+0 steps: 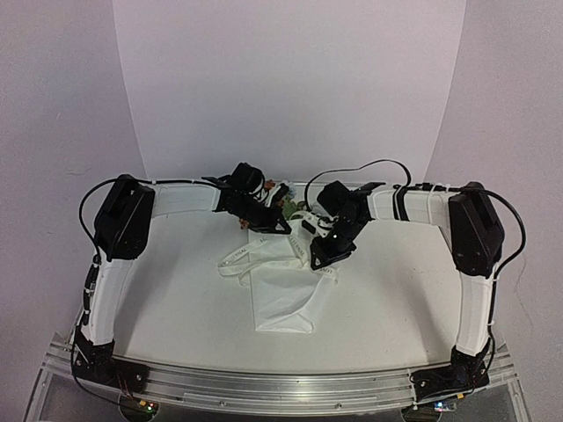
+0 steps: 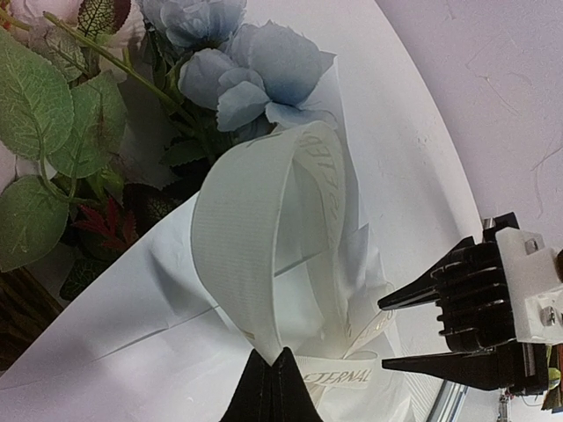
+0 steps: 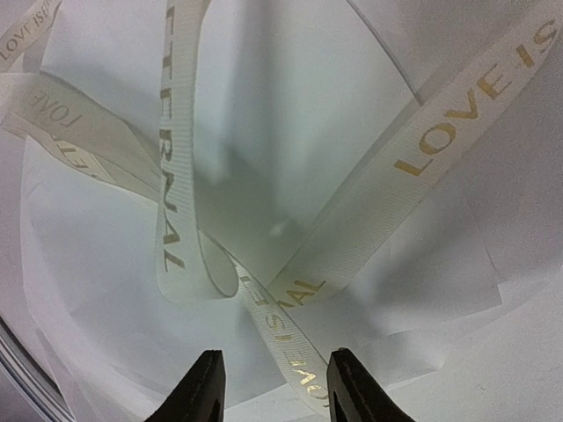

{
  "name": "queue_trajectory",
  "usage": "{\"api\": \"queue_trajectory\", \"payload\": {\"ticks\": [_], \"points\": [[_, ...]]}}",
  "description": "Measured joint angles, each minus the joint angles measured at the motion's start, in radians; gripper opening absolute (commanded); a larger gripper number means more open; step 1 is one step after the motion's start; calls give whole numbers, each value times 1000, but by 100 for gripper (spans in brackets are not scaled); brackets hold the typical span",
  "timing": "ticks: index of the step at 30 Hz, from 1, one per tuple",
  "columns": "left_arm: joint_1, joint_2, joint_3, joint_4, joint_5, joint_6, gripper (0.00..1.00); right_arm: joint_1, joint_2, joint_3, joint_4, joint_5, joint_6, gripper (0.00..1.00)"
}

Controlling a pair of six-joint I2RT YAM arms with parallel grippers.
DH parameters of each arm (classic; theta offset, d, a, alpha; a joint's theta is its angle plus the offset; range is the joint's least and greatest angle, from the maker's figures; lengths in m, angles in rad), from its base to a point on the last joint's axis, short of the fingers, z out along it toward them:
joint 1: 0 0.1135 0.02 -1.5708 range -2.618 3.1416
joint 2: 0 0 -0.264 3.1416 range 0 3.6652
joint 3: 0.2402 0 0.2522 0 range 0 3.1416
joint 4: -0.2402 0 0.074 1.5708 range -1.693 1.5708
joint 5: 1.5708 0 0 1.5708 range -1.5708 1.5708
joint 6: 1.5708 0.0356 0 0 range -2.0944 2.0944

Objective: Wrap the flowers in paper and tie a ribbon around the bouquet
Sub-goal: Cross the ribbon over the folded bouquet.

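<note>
The bouquet lies on the table, its white paper (image 1: 283, 303) cone pointing toward me and the flowers (image 1: 280, 198) at the far end. In the left wrist view, pale blue blooms (image 2: 236, 63) and green leaves (image 2: 37, 114) stick out above the paper (image 2: 106, 352). My left gripper (image 2: 273, 359) is shut on a loop of the ribbon (image 2: 242, 255) printed with gold letters. My right gripper (image 3: 277, 354) hangs open over the paper (image 3: 290, 105), with a ribbon (image 3: 299, 356) strand running between its fingers (image 3: 208, 387). Loose ribbon (image 1: 236, 261) trails left of the cone.
The right gripper's black fingers (image 2: 457, 303) stand close beside the ribbon knot in the left wrist view. Both arms (image 1: 123, 220) reach in from the table's sides and meet at the far middle. A curved white backdrop (image 1: 290, 88) rises behind the table.
</note>
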Motion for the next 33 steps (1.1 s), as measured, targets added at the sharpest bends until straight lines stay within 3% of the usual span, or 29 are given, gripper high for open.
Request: {"api": "queue_trajectory", "payload": {"ticks": [8, 16, 20, 28, 33], "points": [[0, 6, 11, -4, 11, -2, 0, 0, 0, -13, 1, 21, -11, 55], [0, 6, 11, -4, 11, -1, 0, 0, 12, -13, 5, 33, -19, 50], [0, 6, 11, -4, 12, -2, 0, 0, 16, -13, 5, 31, -19, 42], [0, 6, 11, -4, 15, -2, 0, 0, 16, -13, 6, 27, -14, 1], [0, 6, 11, -15, 26, 0, 1, 0, 16, -13, 6, 29, -12, 0]]}}
